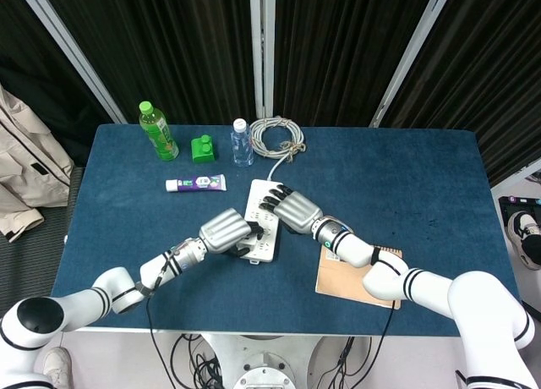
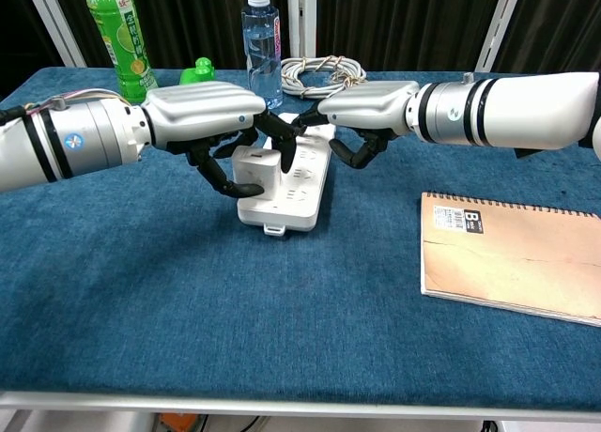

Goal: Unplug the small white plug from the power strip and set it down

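Note:
The white power strip [image 2: 299,193] lies mid-table, also seen in the head view [image 1: 257,194]. A small white plug [image 2: 252,168] stands in its near end. My left hand [image 2: 202,111] comes in from the left and grips the plug between thumb and curled fingers. In the head view the left hand [image 1: 226,231] covers the plug. My right hand [image 2: 368,105] reaches from the right and holds the strip's far end, fingers on top and thumb at its right side; in the head view the right hand [image 1: 292,209] lies over the strip.
A tan notebook [image 2: 512,257] lies at the right front. Along the back stand a green bottle [image 1: 157,131], a green block [image 1: 202,148], a water bottle [image 1: 242,143] and a coiled white cable [image 1: 276,137]. A toothpaste tube [image 1: 196,183] lies left of the strip.

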You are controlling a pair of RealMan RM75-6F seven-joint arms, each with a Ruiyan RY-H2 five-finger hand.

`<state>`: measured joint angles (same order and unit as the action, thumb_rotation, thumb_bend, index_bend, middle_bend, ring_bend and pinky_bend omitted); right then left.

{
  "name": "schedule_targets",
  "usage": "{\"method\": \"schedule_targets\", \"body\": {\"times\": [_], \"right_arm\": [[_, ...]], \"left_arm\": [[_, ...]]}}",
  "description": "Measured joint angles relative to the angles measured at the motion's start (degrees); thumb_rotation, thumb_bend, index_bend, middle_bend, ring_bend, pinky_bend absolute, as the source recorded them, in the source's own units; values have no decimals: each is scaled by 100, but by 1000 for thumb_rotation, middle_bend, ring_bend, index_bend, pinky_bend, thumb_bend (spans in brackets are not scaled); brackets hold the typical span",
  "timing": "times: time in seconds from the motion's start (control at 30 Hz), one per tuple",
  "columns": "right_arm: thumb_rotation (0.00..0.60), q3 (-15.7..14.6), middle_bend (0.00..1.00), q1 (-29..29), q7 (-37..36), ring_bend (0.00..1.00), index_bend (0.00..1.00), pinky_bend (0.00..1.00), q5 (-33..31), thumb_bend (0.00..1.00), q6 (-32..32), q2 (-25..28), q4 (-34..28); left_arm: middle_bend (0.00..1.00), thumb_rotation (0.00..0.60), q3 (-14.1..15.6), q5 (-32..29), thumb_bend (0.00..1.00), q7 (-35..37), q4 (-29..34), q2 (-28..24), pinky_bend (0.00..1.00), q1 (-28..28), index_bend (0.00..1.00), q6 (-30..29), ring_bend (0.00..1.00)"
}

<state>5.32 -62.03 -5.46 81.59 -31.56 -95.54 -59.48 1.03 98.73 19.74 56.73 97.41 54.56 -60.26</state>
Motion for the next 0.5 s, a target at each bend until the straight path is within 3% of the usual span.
{"method": "schedule_targets", "body": {"times": [0.5], "right_arm": [[600,-96,188,52,477,0,190,0,21,753,-133,-2,-7]], "left_arm": [[782,600,44,-36,449,25,59,-57,1000,-12,641,-97,772]]}}
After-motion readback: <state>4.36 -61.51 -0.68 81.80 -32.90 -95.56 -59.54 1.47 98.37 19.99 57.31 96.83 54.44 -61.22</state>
